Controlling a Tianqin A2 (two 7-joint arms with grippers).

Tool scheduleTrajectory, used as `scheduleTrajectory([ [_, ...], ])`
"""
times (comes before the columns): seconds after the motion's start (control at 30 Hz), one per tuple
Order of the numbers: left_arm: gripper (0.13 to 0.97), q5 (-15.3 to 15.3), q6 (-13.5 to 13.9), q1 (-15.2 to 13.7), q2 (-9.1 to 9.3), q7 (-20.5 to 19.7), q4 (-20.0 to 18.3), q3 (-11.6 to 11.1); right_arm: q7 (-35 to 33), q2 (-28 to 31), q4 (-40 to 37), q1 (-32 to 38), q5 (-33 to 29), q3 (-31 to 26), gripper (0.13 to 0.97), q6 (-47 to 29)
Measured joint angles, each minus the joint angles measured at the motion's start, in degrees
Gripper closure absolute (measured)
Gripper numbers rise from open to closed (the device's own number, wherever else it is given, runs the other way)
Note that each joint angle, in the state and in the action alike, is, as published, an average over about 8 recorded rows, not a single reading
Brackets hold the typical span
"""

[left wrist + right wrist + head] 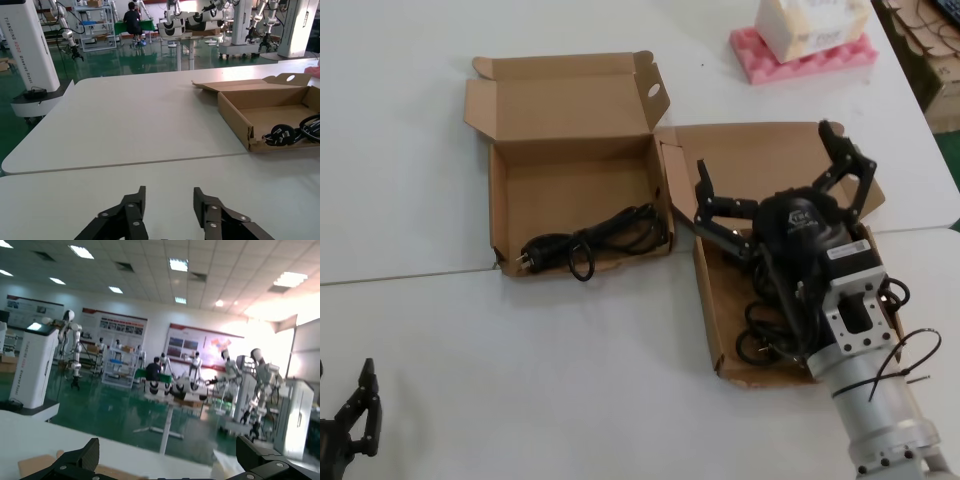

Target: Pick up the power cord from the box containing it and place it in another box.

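The power cord (590,242), a thin black looped cable with a plug, lies along the low, uneven front rim of the left cardboard box (498,200), whose lid is open. It also shows in the left wrist view (287,134), inside that box (232,112). My right gripper (765,148) is open wide and empty, hovering over the right cardboard box (705,290) and its flat lid. In its own view the right gripper (167,455) holds nothing. Black cables (760,335) lie under that wrist in the right box. My left gripper (345,385) is parked at the near left, open (169,192).
A white carton on pink foam (800,45) stands at the back of the table. Cardboard pieces (920,40) lie past the far right edge. A seam (420,278) runs across the white table. Both boxes' open lids lie toward the back.
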Motion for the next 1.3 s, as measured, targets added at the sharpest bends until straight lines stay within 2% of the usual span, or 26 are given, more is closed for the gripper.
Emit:
scheduleTrajectory([
  [0.1,0.766,0.0,0.0,0.0,0.01,0.0,0.0,0.0,0.0,-0.8,0.2,-1.8,1.2,2.6,0.143,-2.4],
  [0.37,0.585,0.0,0.0,0.0,0.02,0.0,0.1,0.0,0.0,-3.1,0.9,-6.4,4.4,9.7,0.129,-8.7],
  [0.4,0.585,0.0,0.0,0.0,0.02,0.0,0.1,0.0,0.0,-3.4,1.0,-7.0,4.8,10.6,0.129,-9.5],
  [0.67,0.376,0.0,0.0,0.1,0.04,0.0,0.1,0.1,0.0,-5.7,1.6,-11.8,8.0,17.7,0.129,-15.9],
  [0.8,0.376,0.0,0.1,0.1,0.05,0.0,0.1,0.1,0.0,-6.8,2.0,-14.1,9.6,21.2,0.129,-19.1],
  [1.07,0.229,0.0,0.1,0.1,0.06,0.0,0.2,0.1,0.0,-9.0,2.6,-18.8,12.7,28.3,0.129,-25.5],
  [1.3,0.169,0.0,0.1,0.1,0.08,0.0,0.2,0.1,0.0,-11.0,3.2,-22.9,15.5,34.4,0.129,-31.1],
])
